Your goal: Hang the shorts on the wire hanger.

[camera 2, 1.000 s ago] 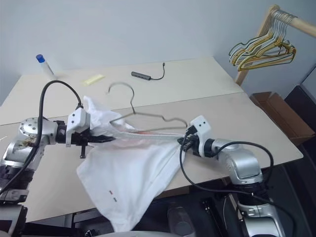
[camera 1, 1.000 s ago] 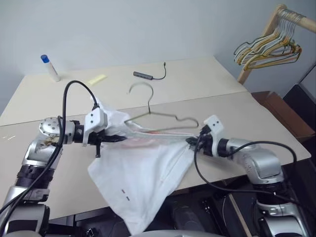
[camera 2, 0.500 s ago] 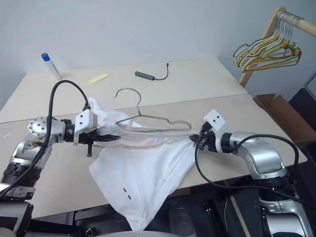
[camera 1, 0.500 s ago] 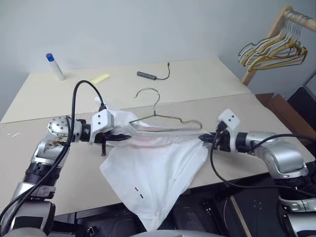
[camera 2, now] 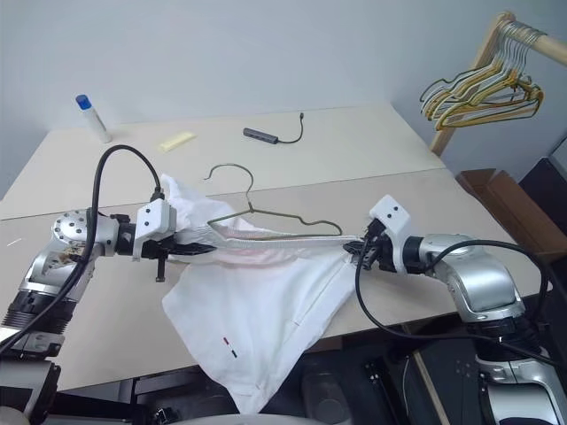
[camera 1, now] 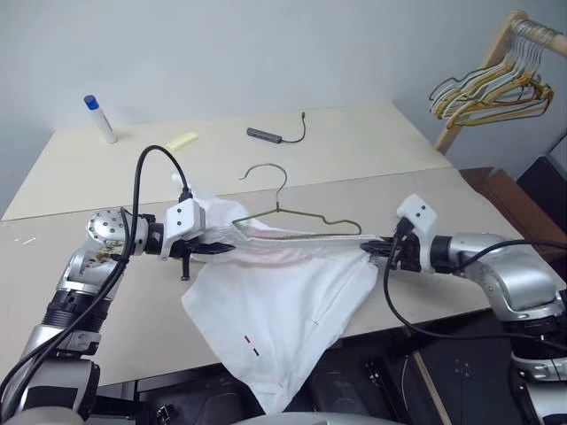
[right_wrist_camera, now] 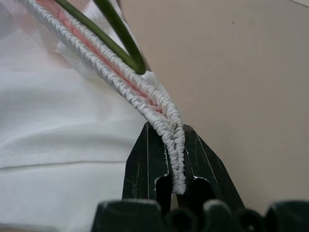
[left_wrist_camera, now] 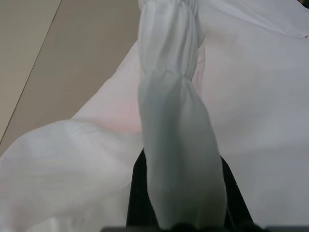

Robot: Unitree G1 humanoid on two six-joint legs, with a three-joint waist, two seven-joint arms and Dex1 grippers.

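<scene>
We hold the shorts (camera 1: 275,301) by the elastic waistband, one end in each gripper, and the band is pulled into a straight line between them. The left gripper (camera 1: 215,249) is closed on the bunched left end of the band; in the left wrist view the cloth comes straight out from between the dark fingers (left_wrist_camera: 137,203). The right gripper (camera 2: 359,251) is closed on the right end, and the right wrist view shows the gathered band pinched flat between its two fingers (right_wrist_camera: 145,164).

The wire hanger (camera 2: 270,215) sits along the stretched band, between the two sets of jaws. Its right corner lies just short of the right jaws, inside the waist opening, with the band passing beside the wire. Its left corner goes into the cloth near the left jaws, but there we cannot tell if the wire is inside the band or only resting on it. The hook stands up free above the band. The legs of the shorts hang below the jaws and over the edge of the table (camera 1: 381,142).

We judge that the step in hand is spreading the waistband over the hanger's shoulders, and it seems nearly done. The next move probably calls for easing the tension slowly, so that the band settles on the wire, and for checking the left corner before either grip lets go. If one side slips first, the hanger may tip out.
</scene>
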